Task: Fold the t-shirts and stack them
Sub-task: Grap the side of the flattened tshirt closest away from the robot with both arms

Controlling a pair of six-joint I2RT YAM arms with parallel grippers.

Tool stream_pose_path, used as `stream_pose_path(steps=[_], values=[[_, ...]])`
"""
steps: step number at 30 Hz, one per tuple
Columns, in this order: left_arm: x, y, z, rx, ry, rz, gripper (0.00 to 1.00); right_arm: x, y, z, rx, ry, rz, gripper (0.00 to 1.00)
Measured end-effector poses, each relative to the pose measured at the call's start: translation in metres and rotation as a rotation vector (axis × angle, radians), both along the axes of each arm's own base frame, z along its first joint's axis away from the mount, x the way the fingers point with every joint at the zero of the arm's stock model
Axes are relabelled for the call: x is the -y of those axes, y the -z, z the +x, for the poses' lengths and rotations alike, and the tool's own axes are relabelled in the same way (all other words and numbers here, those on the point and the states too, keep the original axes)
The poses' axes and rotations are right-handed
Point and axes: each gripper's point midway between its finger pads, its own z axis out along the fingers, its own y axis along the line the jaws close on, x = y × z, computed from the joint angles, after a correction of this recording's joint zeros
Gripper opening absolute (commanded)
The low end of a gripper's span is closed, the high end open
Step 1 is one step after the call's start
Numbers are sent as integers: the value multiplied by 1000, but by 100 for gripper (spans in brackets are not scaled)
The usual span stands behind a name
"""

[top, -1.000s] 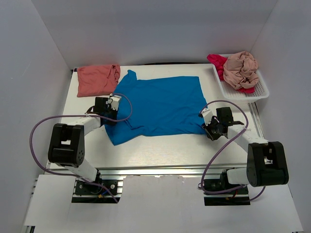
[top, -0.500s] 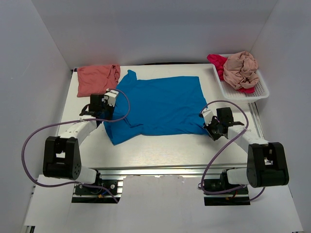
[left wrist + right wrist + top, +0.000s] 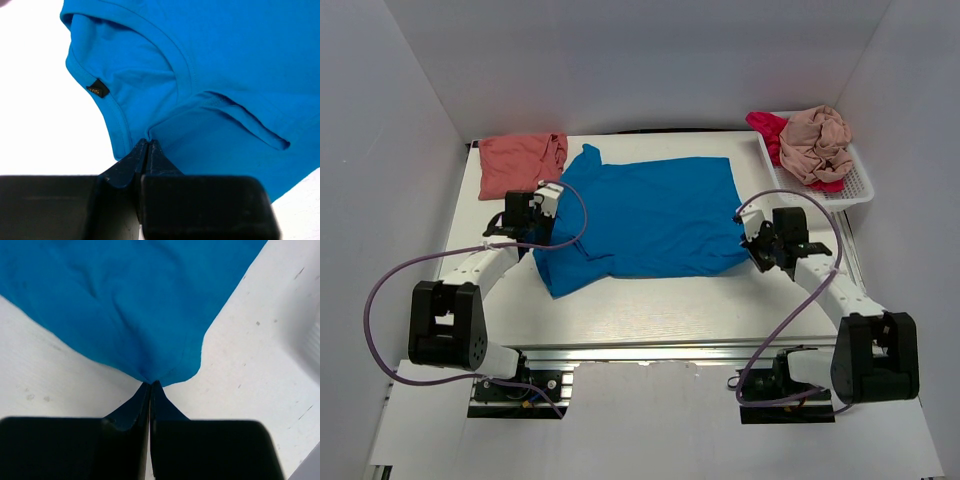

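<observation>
The bright blue t-shirt [image 3: 645, 215] lies spread flat across the middle of the table. My left gripper [image 3: 542, 222] is shut on its left edge by the collar, the fabric [image 3: 200, 75] pinched at the fingertips [image 3: 147, 142]. At the lower right corner of the shirt my right gripper [image 3: 752, 243] is shut on the hem, and the cloth [image 3: 130, 305] bunches into a point between the fingers [image 3: 150, 385]. A salmon-coral t-shirt [image 3: 520, 163] sits folded at the back left. A beige-pink t-shirt [image 3: 815, 143] lies crumpled on a magenta-red one [image 3: 767, 128] in the basket.
The white slotted basket [image 3: 855, 185] stands at the back right corner of the table, close to my right arm. White walls enclose the table on three sides. Purple cables loop beside both arms.
My left gripper moved up along the shirt's left edge and pinched it. My right gripper shut on the hem corner and shifted slightly up and back.
</observation>
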Motion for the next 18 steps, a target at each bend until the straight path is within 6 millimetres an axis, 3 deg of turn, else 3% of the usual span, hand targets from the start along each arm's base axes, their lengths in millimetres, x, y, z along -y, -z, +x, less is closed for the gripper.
stream_pose_path(steps=[3, 10, 18], values=[[0, -1, 0, 1, -1, 1, 7, -2, 4, 9, -14, -2, 2, 0], [-3, -1, 1, 4, -6, 14, 7, -2, 37, 8, -125, -5, -13, 0], [-9, -9, 12, 25, -24, 27, 7, -1, 40, 16, -110, -4, -23, 0]])
